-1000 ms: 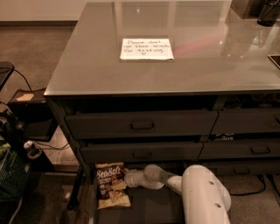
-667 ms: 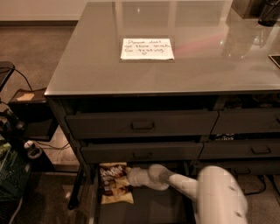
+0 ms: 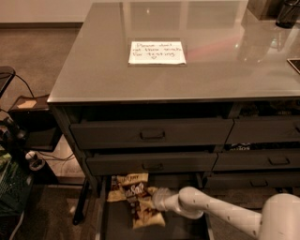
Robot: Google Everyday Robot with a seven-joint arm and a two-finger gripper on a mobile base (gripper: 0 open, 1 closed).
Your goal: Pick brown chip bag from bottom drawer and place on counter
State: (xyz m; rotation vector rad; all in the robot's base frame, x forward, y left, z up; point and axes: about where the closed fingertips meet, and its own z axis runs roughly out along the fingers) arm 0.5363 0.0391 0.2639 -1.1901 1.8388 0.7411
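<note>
The brown chip bag [image 3: 134,196] hangs tilted from my gripper, being lifted from the open bottom drawer [image 3: 183,230], near its back left, below the closed drawer fronts. My gripper [image 3: 153,201] is at the end of the white arm [image 3: 206,209], which reaches in from the lower right. It is rising from the drawer, closed on the bag's right edge. Its tip is hidden against the bag. The glossy grey counter [image 3: 93,61] spreads above, with the white handwritten note [image 3: 157,52] on it.
Two closed drawers with recessed handles [image 3: 152,134] sit above the open one, with more to the right [image 3: 279,161]. Dark objects [image 3: 286,11] stand on the counter's far right corner. A black box [image 3: 28,117], cables and a dark cart stand on the floor at left.
The arm has drawn back to the right and up. The bag has shifted a little to the right and turned, with the gripper lifting it.
</note>
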